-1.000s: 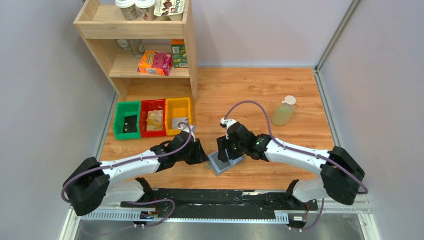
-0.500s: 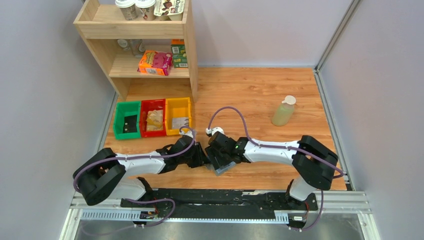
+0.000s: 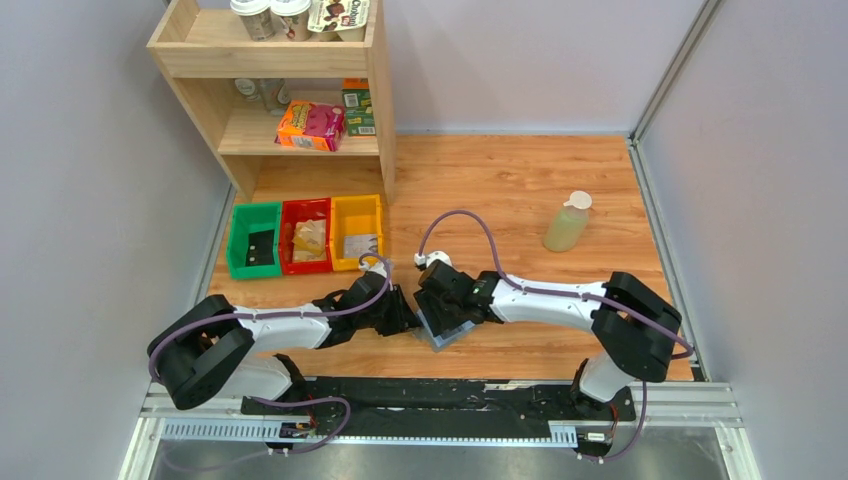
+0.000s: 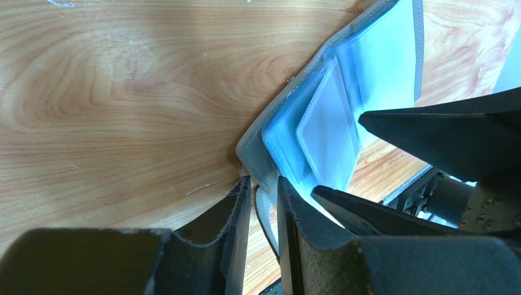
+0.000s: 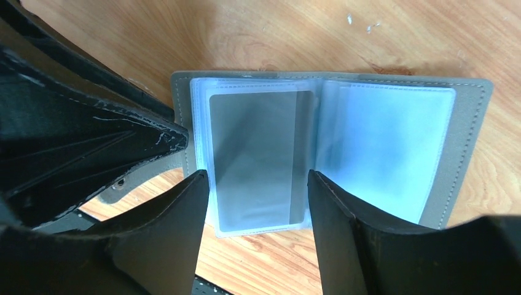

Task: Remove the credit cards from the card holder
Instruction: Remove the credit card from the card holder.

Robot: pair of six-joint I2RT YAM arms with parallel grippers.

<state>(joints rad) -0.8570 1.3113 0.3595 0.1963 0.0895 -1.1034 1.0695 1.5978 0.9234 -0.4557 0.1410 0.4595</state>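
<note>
The card holder (image 3: pixel 452 330) lies open on the wooden table, grey cover down and pale blue plastic sleeves up. In the left wrist view my left gripper (image 4: pixel 263 196) is slightly open at the card holder's corner, with the closing tab between the fingers. My right gripper (image 5: pixel 257 184) is open, its fingers standing on either side of the left stack of sleeves of the card holder (image 5: pixel 470 123). A dull grey rectangle shows through that sleeve. The credit cards are hidden; I cannot tell whether that rectangle is one. In the top view the left gripper (image 3: pixel 408 318) and the right gripper (image 3: pixel 440 310) meet over the holder.
Green (image 3: pixel 254 240), red (image 3: pixel 306 236) and yellow (image 3: pixel 357 232) bins stand in a row at the back left, below a wooden shelf (image 3: pixel 290 90) with boxes and cups. A pale green bottle (image 3: pixel 568 222) stands at the back right. The black rail (image 3: pixel 440 395) runs along the near edge.
My right arm has swung left and lowered its gripper onto the open holder. The left gripper has come down slightly at the holder's edge. The holder stays in place.
</note>
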